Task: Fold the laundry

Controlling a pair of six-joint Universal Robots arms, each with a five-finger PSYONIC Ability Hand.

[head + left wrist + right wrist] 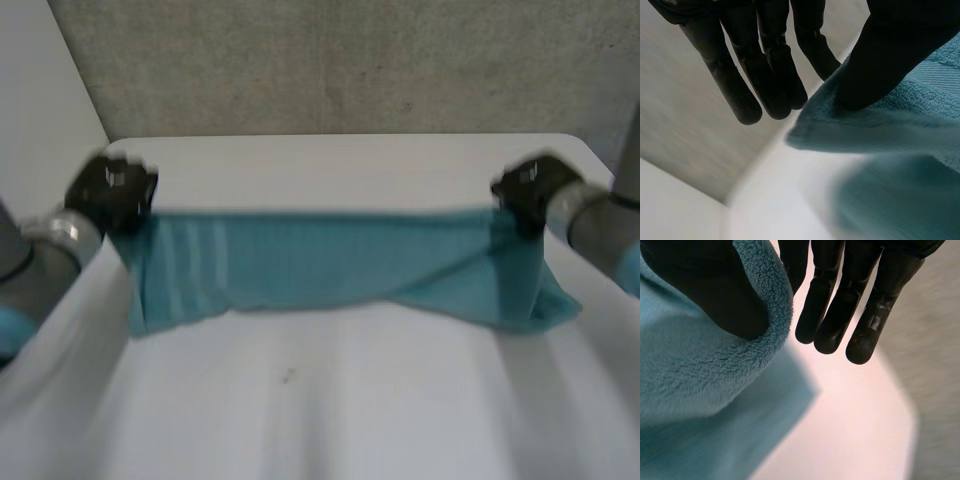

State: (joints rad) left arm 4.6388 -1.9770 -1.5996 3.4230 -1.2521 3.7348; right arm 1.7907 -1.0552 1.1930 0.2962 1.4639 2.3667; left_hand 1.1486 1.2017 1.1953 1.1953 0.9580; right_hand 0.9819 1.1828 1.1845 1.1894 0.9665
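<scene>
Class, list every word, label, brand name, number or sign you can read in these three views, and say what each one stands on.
None: no word, number, label or sign can be read in any view.
The teal towel carries only paler stripes near the left robot hand, and no tag can be seen.
The right robot hand, the white table and the grey wall are unmarked.

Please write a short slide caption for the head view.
The left robot hand and right robot hand hold a teal towel stretched between them over the white table.
</scene>
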